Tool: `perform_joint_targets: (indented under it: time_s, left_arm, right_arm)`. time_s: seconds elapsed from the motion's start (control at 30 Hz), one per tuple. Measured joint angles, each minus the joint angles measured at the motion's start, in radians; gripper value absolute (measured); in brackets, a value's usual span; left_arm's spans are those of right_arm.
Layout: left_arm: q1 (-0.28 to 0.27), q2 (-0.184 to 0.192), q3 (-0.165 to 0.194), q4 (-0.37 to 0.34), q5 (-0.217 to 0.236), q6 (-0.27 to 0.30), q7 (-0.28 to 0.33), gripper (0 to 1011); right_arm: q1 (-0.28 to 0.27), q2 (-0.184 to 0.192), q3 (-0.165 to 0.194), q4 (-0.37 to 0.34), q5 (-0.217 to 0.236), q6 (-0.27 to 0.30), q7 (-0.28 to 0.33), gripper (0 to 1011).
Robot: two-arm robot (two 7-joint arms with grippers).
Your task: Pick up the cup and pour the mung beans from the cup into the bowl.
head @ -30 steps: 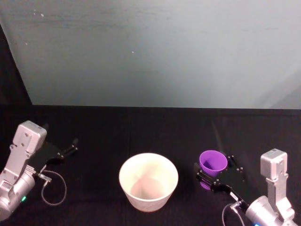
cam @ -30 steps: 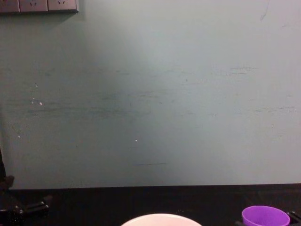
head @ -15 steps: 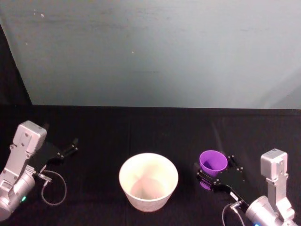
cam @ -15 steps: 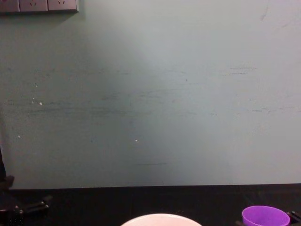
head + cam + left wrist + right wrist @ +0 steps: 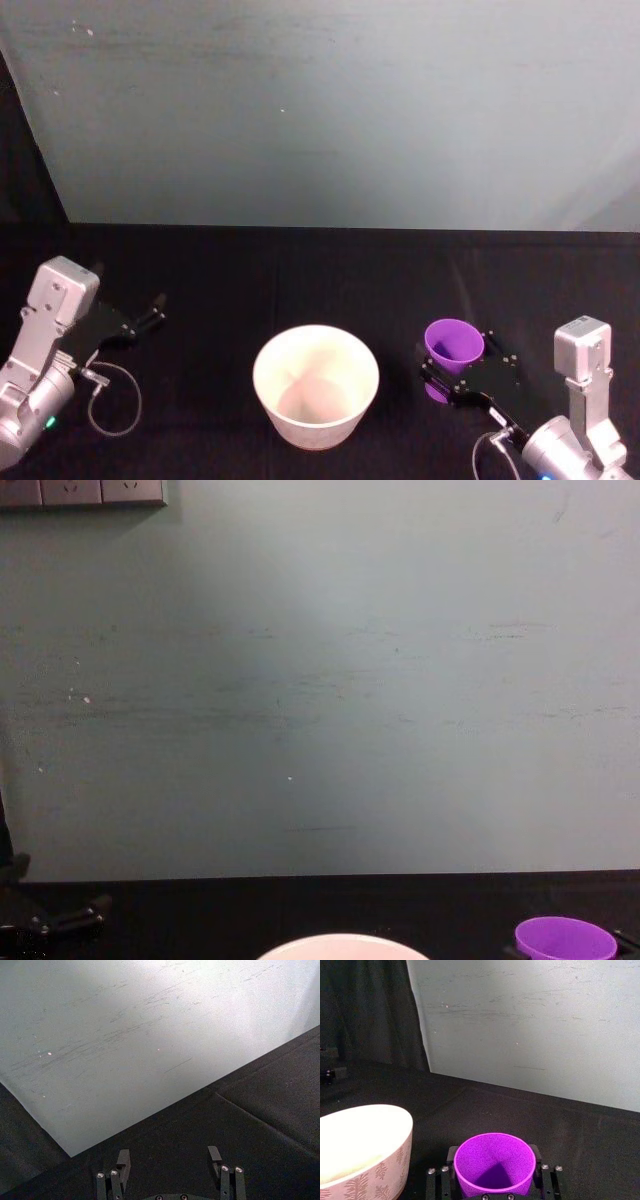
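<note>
One cup point(image 5: 453, 342) upright, clamped in right gripper point(image 5: 455, 360), beside one bowl point(image 5: 312, 430); left gripper point(image 5: 152, 311) spread open, empty.

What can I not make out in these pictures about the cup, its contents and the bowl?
1. Mung beans: right wrist view, the floor of the cup lies in shadow; no beans can be told.
2. Cup's base: head view, it shows below the right gripper's finger, but standing or lifted is unclear.
3. Bowl and cup: chest view, the bottom edge cuts both off below the rims.
</note>
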Motion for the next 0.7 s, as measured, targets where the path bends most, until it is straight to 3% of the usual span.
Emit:
perform_joint_targets:
  time_s: [0.13,0.7]
  left_arm:
    - [0.0,0.0,0.0,0.0,0.0,0.0,0.0,1003]
    - [0.0,0.0,0.0,0.0,0.0,0.0,0.0,1004]
  right_arm:
    - [0.0,0.0,0.0,0.0,0.0,0.0,0.0,778]
    - [0.0,0.0,0.0,0.0,0.0,0.0,0.0,741]
